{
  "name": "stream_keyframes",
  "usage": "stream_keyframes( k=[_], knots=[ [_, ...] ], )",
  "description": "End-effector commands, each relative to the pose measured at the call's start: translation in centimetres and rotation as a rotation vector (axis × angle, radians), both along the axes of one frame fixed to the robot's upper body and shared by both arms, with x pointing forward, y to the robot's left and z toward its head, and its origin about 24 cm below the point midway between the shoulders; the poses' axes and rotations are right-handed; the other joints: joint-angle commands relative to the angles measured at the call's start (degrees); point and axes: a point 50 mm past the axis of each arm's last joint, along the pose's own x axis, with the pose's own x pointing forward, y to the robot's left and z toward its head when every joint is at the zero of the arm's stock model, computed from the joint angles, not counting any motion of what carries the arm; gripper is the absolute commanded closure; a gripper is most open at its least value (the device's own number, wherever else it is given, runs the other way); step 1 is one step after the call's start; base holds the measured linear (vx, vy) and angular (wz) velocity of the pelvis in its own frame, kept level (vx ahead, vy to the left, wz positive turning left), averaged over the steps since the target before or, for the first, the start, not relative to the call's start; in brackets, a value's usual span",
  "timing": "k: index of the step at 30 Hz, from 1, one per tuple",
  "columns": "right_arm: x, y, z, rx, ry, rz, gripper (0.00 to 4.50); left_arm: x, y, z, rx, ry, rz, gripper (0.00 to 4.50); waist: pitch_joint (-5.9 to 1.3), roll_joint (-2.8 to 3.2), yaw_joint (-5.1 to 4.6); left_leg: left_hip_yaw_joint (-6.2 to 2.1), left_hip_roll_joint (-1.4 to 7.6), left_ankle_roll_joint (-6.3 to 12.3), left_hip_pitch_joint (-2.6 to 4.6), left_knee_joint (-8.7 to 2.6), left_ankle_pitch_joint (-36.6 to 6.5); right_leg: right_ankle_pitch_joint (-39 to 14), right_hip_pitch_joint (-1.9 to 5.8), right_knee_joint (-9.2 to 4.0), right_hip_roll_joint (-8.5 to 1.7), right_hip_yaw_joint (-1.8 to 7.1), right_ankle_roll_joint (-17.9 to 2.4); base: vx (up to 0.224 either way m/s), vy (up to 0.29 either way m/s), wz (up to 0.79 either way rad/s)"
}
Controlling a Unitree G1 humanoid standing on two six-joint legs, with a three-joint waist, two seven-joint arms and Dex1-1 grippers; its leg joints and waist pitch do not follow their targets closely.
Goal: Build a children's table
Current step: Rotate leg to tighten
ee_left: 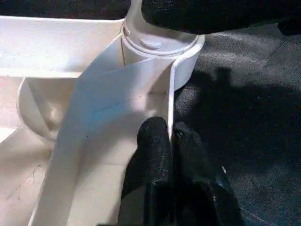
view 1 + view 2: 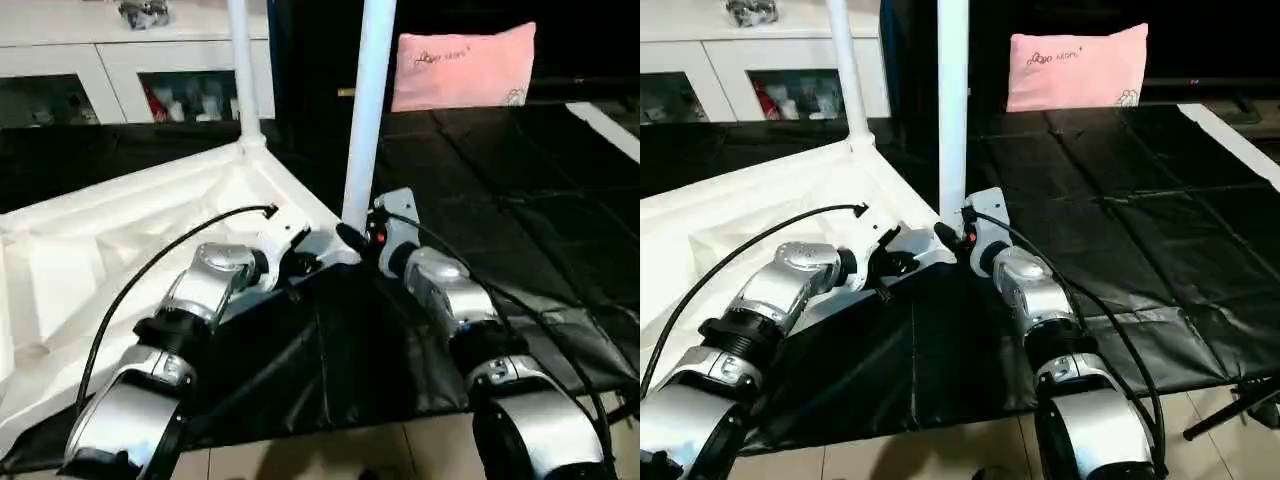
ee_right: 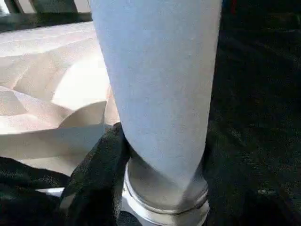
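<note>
Right gripper [image 3: 160, 155] clasped around base of upright leg [image 2: 368, 110], just above near corner socket [image 1: 160, 44]. Left gripper [image 1: 171, 141] pinched shut on tabletop [image 2: 110, 250] rim beside that socket. Second leg [image 2: 242, 70] standing at far corner. Likely light, stiff, smooth plastic; best gripped low, near socket.

Left hand [image 1: 171, 141] pinched closed; right hand [image 3: 160, 155] clasped, forearms converging.

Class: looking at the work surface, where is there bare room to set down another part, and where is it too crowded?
Free: the black mat between the near leg and the pink cushion. Crowded: the tabletop corner, where both grippers meet at that leg's socket.
</note>
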Motion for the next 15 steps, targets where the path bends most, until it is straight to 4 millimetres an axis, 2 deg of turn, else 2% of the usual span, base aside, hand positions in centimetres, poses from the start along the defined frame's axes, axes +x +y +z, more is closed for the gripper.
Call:
stream_keyframes(
  k=[1, 5, 7, 9, 10, 11, 13, 14, 15],
  knots=[
    [-1.5, 1.5, -2.1, 0.037, 0.109, 0.114, 1.6, 0.6, -0.8, 1.9, -0.028, -0.087, -0.043, 4.5, -3.72, 0.2, 0.33, 0.92, -0.28, 3.5, -0.86, -3.91, -11.6, -19.4, 4.43, -4.89, -2.49, 1.75, -10.1, 0.0, 0.0, 0.0],
    [-1.4, -0.4, -1.6, 0.008, 0.059, 0.186, 1.35, 0.3, 0.2, 1.6, -0.004, -0.082, -0.087, 4.5, -3.78, 0.21, 0.45, 0.86, -0.13, 3.85, -0.86, -3.91, -11.3, -17.6, 4.52, -4.73, -2.49, 1.78, -10.8, 0.0, 0.0, 0.0],
    [-1.5, -1.6, -1.1, -0.009, 0.028, 0.248, 1.04, 0.2, 0.8, 1.5, 0.006, -0.075, -0.119, 4.5, -3.9, 0.25, 0.56, 0.93, -0.09, 4.33, -0.96, -3.77, -9.9, -14.5, 4.67, -4.39, -2.54, 1.88, -12.0, 0.0, 0.0, 0.0],
    [-1.6, -2.4, -0.7, -0.021, 0.005, 0.293, 0.98, 0.0, 1.2, 1.4, 0.018, -0.074, -0.149, 4.5, -4.03, 0.17, 0.54, 0.98, -0.15, 4.86, -1.13, -3.61, -9.0, -12.5, 4.88, -4.2, -2.49, 1.91, -12.5, 0.0, 0.0, 0.0],
    [-1.6, -2.4, -0.7, -0.021, 0.005, 0.293, 0.94, 0.0, 1.2, 1.4, 0.018, -0.074, -0.149, 4.5, -3.99, 0.12, 0.56, 0.94, -0.18, 5.06, -1.17, -3.63, -8.9, -12.4, 4.9, -4.24, -2.5, 1.84, -12.6, 0.0, 0.0, 0.0],
    [-1.7, -3.3, -0.3, -0.046, -0.02, 0.341, 0.84, -0.3, 1.7, 1.3, 0.023, -0.07, -0.198, 4.5, -4.0, 0.07, 0.55, 0.92, -0.17, 5.1, -1.15, -3.63, -8.8, -12.8, 4.94, -4.26, -2.53, 1.78, -12.6, 0.0, 0.0, 0.0],
    [-1.8, -4.3, 0.1, -0.1, -0.054, 0.398, 0.57, -0.7, 2.2, 1.1, 0.028, -0.061, -0.257, 4.5, -3.9, 0.23, 0.59, 1.03, -0.01, 5.15, -0.96, -3.59, -9.7, -14.1, 4.64, -4.43, -2.55, 1.81, -12.9, 0.0, 0.0, 0.0],
    [-1.8, -4.3, 0.1, -0.103, -0.056, 0.402, 0.57, -0.7, 2.2, 1.1, 0.028, -0.061, -0.261, 4.5, -3.9, 0.23, 0.59, 1.03, -0.01, 5.15, -0.96, -3.59, -9.7, -14.1, 4.64, -4.43, -2.55, 1.81, -12.9, 0.0, 0.0, 0.0],
    [-2.1, -5.0, 0.5, -0.122, -0.067, 0.481, 0.5, -1.2, 2.4, 1.1, 0.017, -0.051, -0.326, 4.5, -3.81, 0.24, 0.64, 1.1, 0.05, 4.82, -0.88, -3.65, -10.2, -14.7, 4.57, -4.45, -2.5, 1.84, -12.8, 0.0, 0.0, 0.0]
  ],
)
